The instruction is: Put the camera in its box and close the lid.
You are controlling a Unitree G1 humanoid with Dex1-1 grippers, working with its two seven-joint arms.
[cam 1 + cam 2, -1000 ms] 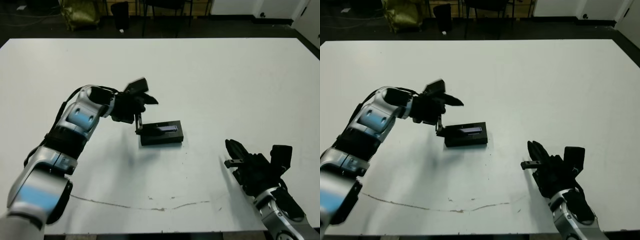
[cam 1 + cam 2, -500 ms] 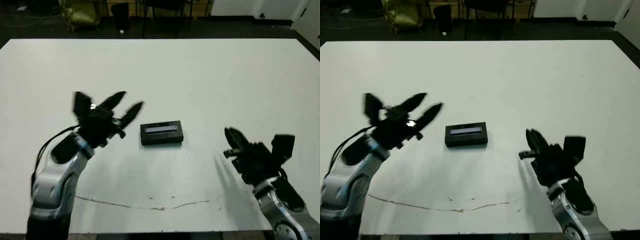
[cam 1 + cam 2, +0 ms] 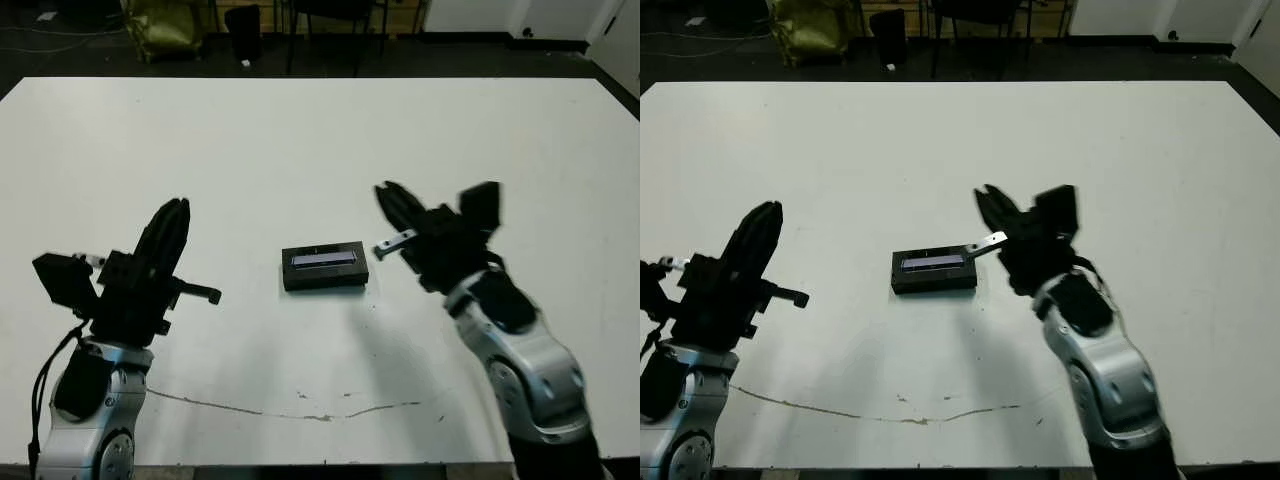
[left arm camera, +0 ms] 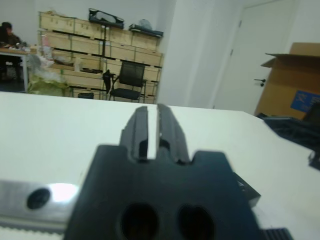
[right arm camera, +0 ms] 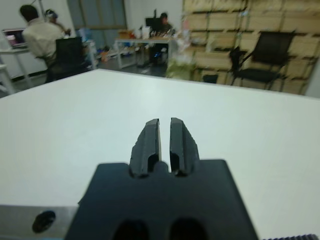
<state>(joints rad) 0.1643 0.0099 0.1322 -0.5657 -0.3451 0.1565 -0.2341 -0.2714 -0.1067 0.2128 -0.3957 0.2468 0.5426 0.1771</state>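
Observation:
The box (image 3: 325, 279) sits at the table's middle with the lid (image 3: 323, 258) flat on top, its silvery stripe facing up. The camera is hidden from every view. My left gripper (image 3: 177, 207) is shut and empty, hovering well to the left of the box, fingertips pointing away from me. My right gripper (image 3: 388, 194) is shut and empty too, raised just right of the box's right end. In each wrist view the fingers (image 4: 141, 131) (image 5: 149, 140) stand close together with only a thin slit between them.
The white table (image 3: 330, 140) stretches wide beyond the box. A thin dark scratch line (image 3: 300, 411) runs along its near edge. Chairs, shelves of cartons and people at desks show beyond the table in the wrist views.
My left gripper has drawn back from the box's left end toward the near left and gone from open to shut. My right arm has risen and swung in toward the box's right end.

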